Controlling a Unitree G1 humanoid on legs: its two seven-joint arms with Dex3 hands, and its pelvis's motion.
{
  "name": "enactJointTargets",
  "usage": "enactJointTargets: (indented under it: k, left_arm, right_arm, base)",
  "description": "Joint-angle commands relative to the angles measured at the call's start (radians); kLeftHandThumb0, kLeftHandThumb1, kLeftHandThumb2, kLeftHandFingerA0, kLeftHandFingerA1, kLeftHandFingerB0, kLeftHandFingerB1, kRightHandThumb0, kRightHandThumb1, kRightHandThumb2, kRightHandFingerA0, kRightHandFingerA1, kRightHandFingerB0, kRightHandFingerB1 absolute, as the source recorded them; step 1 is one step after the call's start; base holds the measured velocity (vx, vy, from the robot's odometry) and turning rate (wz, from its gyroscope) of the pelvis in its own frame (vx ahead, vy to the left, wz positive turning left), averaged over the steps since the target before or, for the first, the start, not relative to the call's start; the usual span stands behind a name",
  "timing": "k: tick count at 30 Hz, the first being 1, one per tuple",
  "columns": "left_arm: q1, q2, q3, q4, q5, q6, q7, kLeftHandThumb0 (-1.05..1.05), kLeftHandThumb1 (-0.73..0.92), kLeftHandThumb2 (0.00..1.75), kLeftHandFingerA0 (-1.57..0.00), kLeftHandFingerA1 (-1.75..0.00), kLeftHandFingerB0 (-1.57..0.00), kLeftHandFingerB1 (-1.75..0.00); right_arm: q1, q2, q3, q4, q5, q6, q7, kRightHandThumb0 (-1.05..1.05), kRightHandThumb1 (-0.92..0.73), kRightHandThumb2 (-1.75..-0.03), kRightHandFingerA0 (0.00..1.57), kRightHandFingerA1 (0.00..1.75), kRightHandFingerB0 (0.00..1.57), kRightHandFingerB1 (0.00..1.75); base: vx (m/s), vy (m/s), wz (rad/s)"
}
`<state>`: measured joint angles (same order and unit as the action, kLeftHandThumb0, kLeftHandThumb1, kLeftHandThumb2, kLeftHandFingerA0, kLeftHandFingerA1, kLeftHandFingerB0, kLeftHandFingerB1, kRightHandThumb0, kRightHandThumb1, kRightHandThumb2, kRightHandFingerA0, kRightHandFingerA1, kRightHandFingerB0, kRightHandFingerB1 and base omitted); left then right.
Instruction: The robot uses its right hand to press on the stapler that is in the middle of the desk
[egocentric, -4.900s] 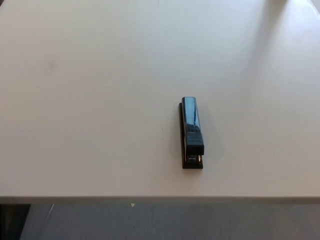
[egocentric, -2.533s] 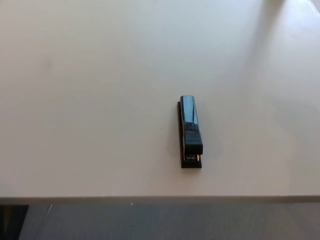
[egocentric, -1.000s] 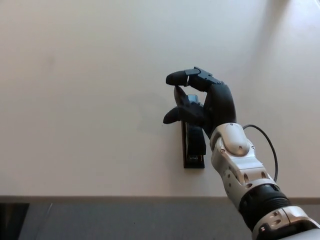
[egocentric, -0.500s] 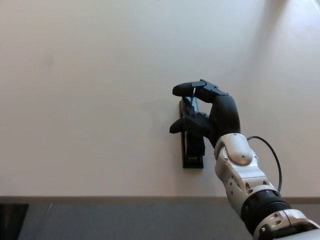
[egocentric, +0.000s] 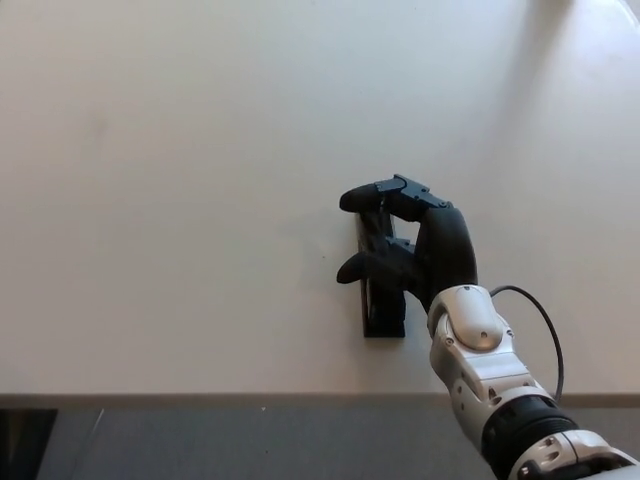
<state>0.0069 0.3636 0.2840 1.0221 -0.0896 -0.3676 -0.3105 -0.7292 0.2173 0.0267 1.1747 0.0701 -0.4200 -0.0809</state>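
A black stapler (egocentric: 383, 318) lies lengthwise on the white desk (egocentric: 200, 200), right of centre and near the front edge. My right hand (egocentric: 410, 250) covers most of it from above. Its fingers (egocentric: 372, 196) curl over the stapler's far end and its thumb (egocentric: 362, 268) reaches across the left side. Only the stapler's near end shows below the hand. The hand holds nothing, its fingers curled. The silver forearm (egocentric: 480, 365) comes in from the lower right. My left hand is out of the picture.
The desk's front edge (egocentric: 200, 398) runs across the bottom of the picture, with grey floor below it. A thin black cable (egocentric: 545, 335) loops beside my right wrist.
My right hand came in from the lower right and lowered over the stapler. In the last half second it sank and drew back toward the desk's front edge. The stapler has stayed in place.
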Motion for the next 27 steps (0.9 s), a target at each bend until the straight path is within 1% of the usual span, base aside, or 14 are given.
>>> enactJointTargets:
  k: [1, 2, 4, 5, 7, 8, 16, 17, 18, 19, 20, 23, 24, 27]
  left_arm:
    - [0.036, 0.012, -0.003, -0.003, -0.001, -0.019, 0.007, -0.53, 0.92, 0.92, -0.1, -0.43, 0.0, -0.2]
    - [0.065, 0.007, -0.004, -0.002, 0.001, -0.031, 0.006, -0.53, 0.85, 1.09, 0.0, -0.44, -0.02, -0.3]
    - [0.107, -0.003, -0.008, -0.008, 0.006, -0.041, 0.011, -0.53, 0.85, 1.09, 0.0, -0.43, -0.03, -0.3]
    - [0.121, -0.006, -0.007, -0.01, 0.003, -0.045, 0.006, -0.5, 0.92, 0.94, -0.1, -0.4, 0.0, -0.21]
    - [0.165, -0.015, -0.006, -0.013, -0.002, -0.065, -0.009, -0.5, 0.92, 0.94, -0.09, -0.38, 0.0, -0.21]
    - [0.197, -0.017, -0.007, -0.018, -0.002, -0.073, -0.014, -0.52, 0.92, 0.94, -0.1, -0.42, 0.0, -0.2]
    - [0.33, -0.035, 0.024, 0.072, -0.037, -0.178, -0.094, -0.5, 0.92, 0.97, -0.04, -0.42, -0.02, -0.29]
    - [0.354, -0.027, 0.011, 0.06, -0.021, -0.201, -0.088, -0.43, 0.92, 0.85, -0.08, -0.4, -0.01, -0.25]
    - [0.381, -0.022, 0.003, 0.054, -0.009, -0.218, -0.085, -0.47, 0.92, 0.97, -0.04, -0.42, -0.03, -0.28]
    - [0.4, -0.022, 0.001, 0.057, -0.007, -0.225, -0.085, -0.47, 0.92, 0.97, -0.04, -0.42, -0.03, -0.28]
    - [0.402, -0.024, 0.007, 0.067, -0.015, -0.208, -0.094, -0.49, 0.92, 0.97, -0.06, -0.42, -0.01, -0.26]
    - [0.4, -0.014, -0.01, 0.115, 0.018, -0.209, -0.053, -0.49, 0.92, 1.0, -0.05, -0.43, -0.02, -0.28]
    - [0.405, -0.016, -0.008, 0.112, 0.015, -0.216, -0.053, -0.22, 0.85, 1.29, -0.01, -0.49, -0.01, -0.49]
    - [0.427, -0.021, -0.006, 0.11, 0.013, -0.24, -0.052, -0.21, 0.86, 1.29, -0.01, -0.49, -0.01, -0.49]
  right_arm:
    - [0.171, 0.057, 0.057, 0.105, -0.085, 0.07, -0.008, -0.16, -0.76, -0.72, 1.24, 1.01, 0.77, 1.18]
    - [0.21, 0.057, 0.078, 0.115, -0.103, 0.069, -0.017, -0.17, -0.76, -0.71, 1.25, 0.99, 0.77, 1.18]
    - [0.264, 0.055, 0.11, 0.131, -0.129, 0.078, -0.043, -0.19, -0.78, -0.68, 1.25, 0.94, 0.75, 1.16]
    - [0.281, 0.055, 0.114, 0.137, -0.13, 0.085, -0.049, -0.18, -0.79, -0.68, 1.25, 0.95, 0.76, 1.07]
    - [0.33, 0.06, 0.106, 0.149, -0.114, 0.096, -0.048, -0.17, -0.78, -0.68, 1.25, 0.97, 0.77, 1.06]
    - [0.367, 0.062, 0.108, 0.155, -0.113, 0.09, -0.047, -0.17, -0.79, -0.65, 1.25, 1.04, 0.75, 1.14]
    - [0.58, 0.06, 0.138, 0.186, -0.123, 0.037, -0.046, -0.18, -0.8, -0.66, 1.26, 1.03, 0.75, 1.18]
    - [0.595, 0.062, 0.127, 0.188, -0.111, 0.034, -0.036, -0.17, -0.78, -0.69, 1.25, 1.03, 0.75, 1.2]
    - [0.617, 0.063, 0.127, 0.191, -0.109, 0.031, -0.034, -0.17, -0.79, -0.69, 1.25, 1.03, 0.74, 1.21]
    - [0.637, 0.063, 0.132, 0.194, -0.113, 0.027, -0.034, -0.17, -0.79, -0.69, 1.25, 1.03, 0.74, 1.21]
    - [0.646, 0.063, 0.13, 0.197, -0.111, 0.034, -0.04, -0.2, -0.81, -0.64, 1.27, 0.94, 0.75, 1.18]
    - [0.668, 0.06, 0.133, 0.204, -0.113, 0.047, -0.054, -0.2, -0.8, -0.64, 1.27, 0.94, 0.76, 1.11]
    - [0.671, 0.062, 0.122, 0.205, -0.101, 0.052, -0.046, -0.17, -0.8, -0.65, 1.26, 0.94, 0.76, 1.15]
    - [0.693, 0.063, 0.121, 0.209, -0.098, 0.053, -0.051, -0.18, -0.8, -0.64, 1.26, 0.91, 0.75, 1.12]
  base:
    - [0.0, 0.0, 0.0]
    - [0.0, 0.0, 0.0]
    - [0.0, 0.0, 0.0]
    - [0.0, 0.0, 0.0]
    - [0.0, 0.0, 0.0]
    - [0.0, 0.0, 0.0]
    - [0.0, 0.0, 0.0]
    - [0.0, 0.0, 0.0]
    - [0.0, 0.0, 0.0]
    - [0.0, 0.0, 0.0]
    - [0.0, 0.0, 0.0]
    - [0.0, 0.0, 0.0]
    - [0.0, 0.0, 0.0]
    - [0.0, 0.0, 0.0]
